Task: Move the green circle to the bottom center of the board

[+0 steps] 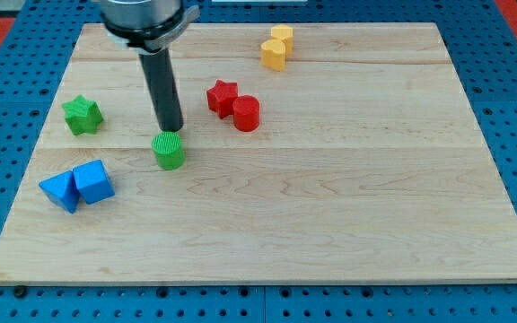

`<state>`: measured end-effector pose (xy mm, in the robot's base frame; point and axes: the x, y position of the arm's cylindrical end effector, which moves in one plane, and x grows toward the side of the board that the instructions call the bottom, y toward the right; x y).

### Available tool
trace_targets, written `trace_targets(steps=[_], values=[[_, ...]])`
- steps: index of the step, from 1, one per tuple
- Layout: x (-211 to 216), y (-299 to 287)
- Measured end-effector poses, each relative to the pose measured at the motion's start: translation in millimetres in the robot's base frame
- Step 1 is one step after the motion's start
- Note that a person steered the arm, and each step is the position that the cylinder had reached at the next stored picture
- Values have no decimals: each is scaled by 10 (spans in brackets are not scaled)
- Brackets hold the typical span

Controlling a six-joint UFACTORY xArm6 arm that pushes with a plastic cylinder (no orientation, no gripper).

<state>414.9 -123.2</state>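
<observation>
The green circle (169,150) is a short green cylinder on the wooden board (330,206), left of centre. My tip (170,128) stands just above it in the view, touching or almost touching its top edge. The dark rod rises from there to the arm at the view's top left.
A green star (83,115) lies at the left. Two blue blocks (77,186) sit side by side at the lower left. A red star (222,96) and a red cylinder (246,113) touch near the centre top. Two yellow blocks (277,47) sit at the top.
</observation>
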Motion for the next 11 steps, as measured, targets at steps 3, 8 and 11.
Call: trace_targets(steps=[3,8,11], values=[[311,-481],[888,1251],[1016,1250]])
